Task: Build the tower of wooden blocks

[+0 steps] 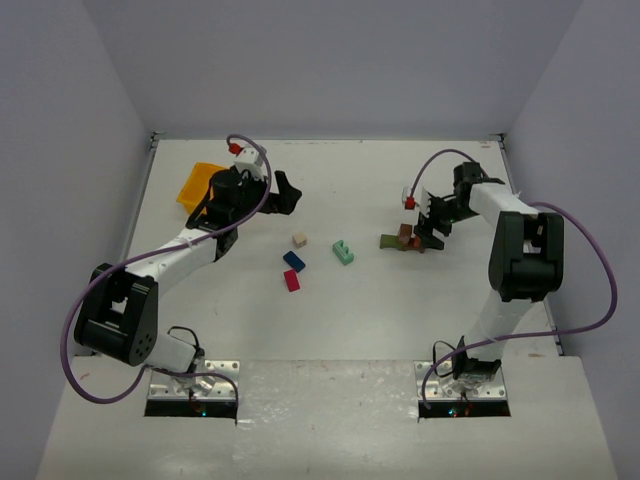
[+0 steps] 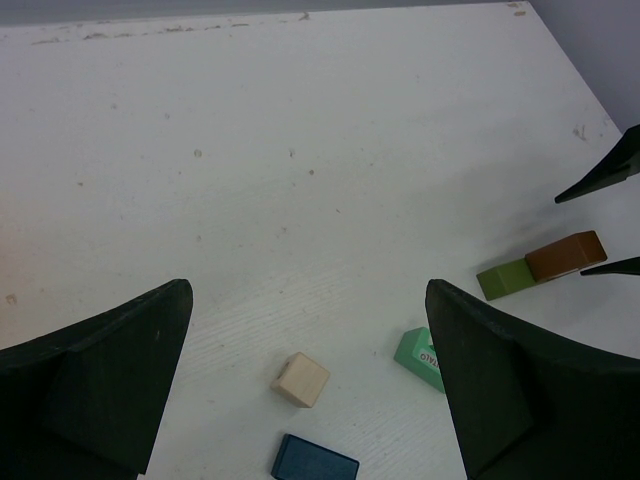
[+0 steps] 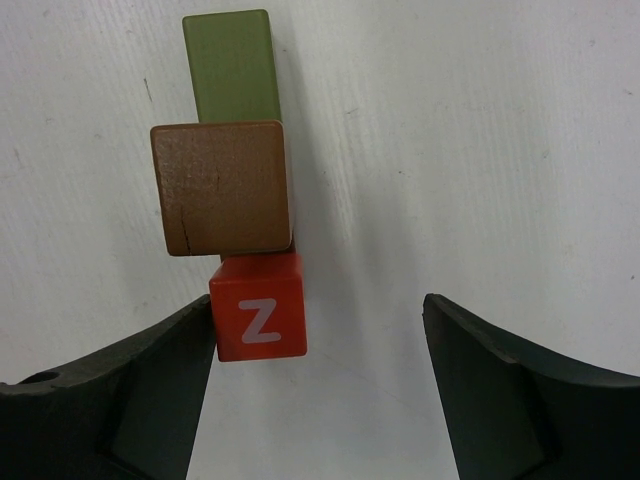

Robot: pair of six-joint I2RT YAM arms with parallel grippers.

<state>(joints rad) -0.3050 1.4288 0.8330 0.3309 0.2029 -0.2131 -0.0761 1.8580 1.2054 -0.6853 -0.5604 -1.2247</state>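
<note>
Top view first. The tower so far is just a little clump right of centre on the table (image 1: 380, 330): olive block (image 1: 389, 241), brown block (image 1: 405, 231) and an orange-red Z cube (image 1: 414, 247), all sitting right at the right gripper (image 1: 428, 225). My guess is I've parked that arm there because that's the build spot. The spares lie mid-table between the arms: tan cube (image 1: 298, 239), blue block (image 1: 294, 260), red block (image 1: 291, 280) and teal block (image 1: 343, 251). The left gripper (image 1: 285, 192) hangs near the yellow-orange tray (image 1: 195, 185).

Left wrist view: fingers (image 2: 100, 390) are spread wide with nothing between them. It's looking down at the tan cube (image 2: 300, 379), the blue block (image 2: 314, 461) and the teal block (image 2: 420, 358), which has some printing on it. Not yet lined up for the next pick. All wood with crisp edges.

Right wrist view: fingers (image 3: 520, 390) stand apart here too, gripping nothing. The Z cube (image 3: 259, 318) is right against the left one and well clear of the other. The brown block (image 3: 222, 185) shows grain and a hairline crack, and it seems to sit on the end of the long, flat olive block (image 3: 232, 65). Matte paint, so it should grip fine.
</note>
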